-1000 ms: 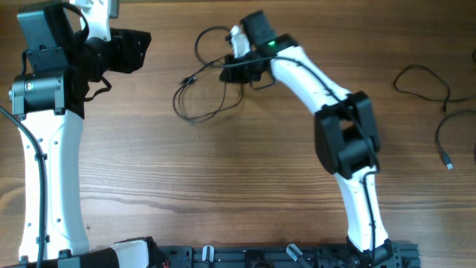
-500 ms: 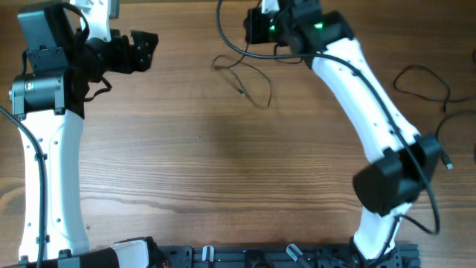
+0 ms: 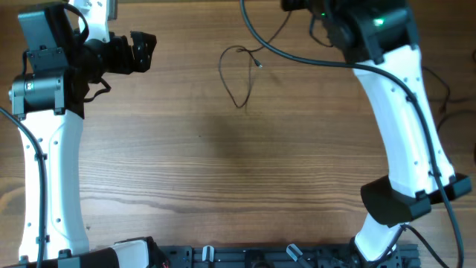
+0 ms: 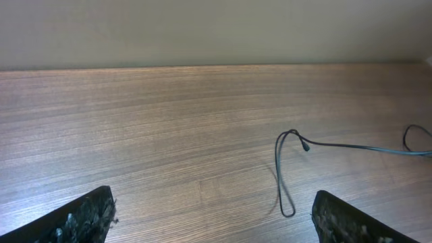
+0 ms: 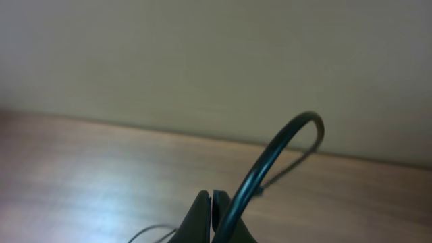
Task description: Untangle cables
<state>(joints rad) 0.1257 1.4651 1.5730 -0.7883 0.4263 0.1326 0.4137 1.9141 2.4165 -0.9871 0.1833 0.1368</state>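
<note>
A thin black cable (image 3: 236, 78) forms a narrow loop on the wood table, its small plug (image 3: 257, 64) beside the loop. A strand rises from it toward the far edge, where my right arm (image 3: 387, 45) reaches. My right gripper (image 5: 212, 202) is shut, its fingers pressed together, and a thin strand (image 5: 145, 231) trails off at their lower left. The left wrist view shows the same loop (image 4: 283, 177) and plug (image 4: 304, 144) ahead of my left gripper (image 4: 212, 206). That gripper (image 3: 149, 50) is open and empty, well to the left of the loop.
A thick black lead (image 5: 270, 162) arcs close in front of the right wrist camera and sweeps across the far table (image 3: 297, 53). Another thin cable (image 3: 443, 88) lies at the right edge, partly behind the right arm. A wall (image 4: 216, 30) bounds the far side.
My right arm has swung up and to the far right, drawing the tangle out into one narrow loop further right. My left gripper has opened wide without moving away.
</note>
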